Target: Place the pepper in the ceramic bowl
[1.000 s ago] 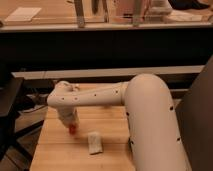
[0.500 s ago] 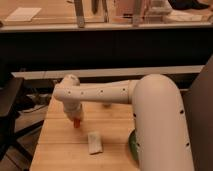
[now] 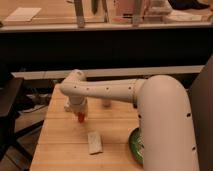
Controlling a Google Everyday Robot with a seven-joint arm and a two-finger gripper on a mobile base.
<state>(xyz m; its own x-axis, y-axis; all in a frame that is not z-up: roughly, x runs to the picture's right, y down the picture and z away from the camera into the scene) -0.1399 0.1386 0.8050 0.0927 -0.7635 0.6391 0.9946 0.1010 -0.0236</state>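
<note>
The robot's white arm [image 3: 160,110] filled the right side of the view. Its thick elbow rose at the lower right, and a slimmer forearm reached left across the wooden table [image 3: 57,147]. The forearm was dotted with small dark marks. It ended in a rounded wrist that turned downward over the left half of the tabletop. A dark chair [image 3: 10,115] stood just off the table's left edge, and a long dark counter [image 3: 100,50] ran behind.

The ceramic bowl [image 3: 134,145] sat at the right of the table. Only a curved slice of its glossy green rim showed, with the rest hidden behind the elbow.

The gripper [image 3: 80,114] hung from the wrist, pointing straight down, above the table and well to the left of the bowl. Its fingers were clamped on the pepper [image 3: 80,118]. The red-orange lower end of the pepper stuck out just below the fingertips, clear of the wood.

A whitish rectangular packet [image 3: 94,142] lay flat on the table, a little in front of the gripper and to its right, between the pepper and the bowl and touching neither. Nothing on its face could be read.

A small white cup [image 3: 106,103] stood farther back, just under the forearm.
</note>
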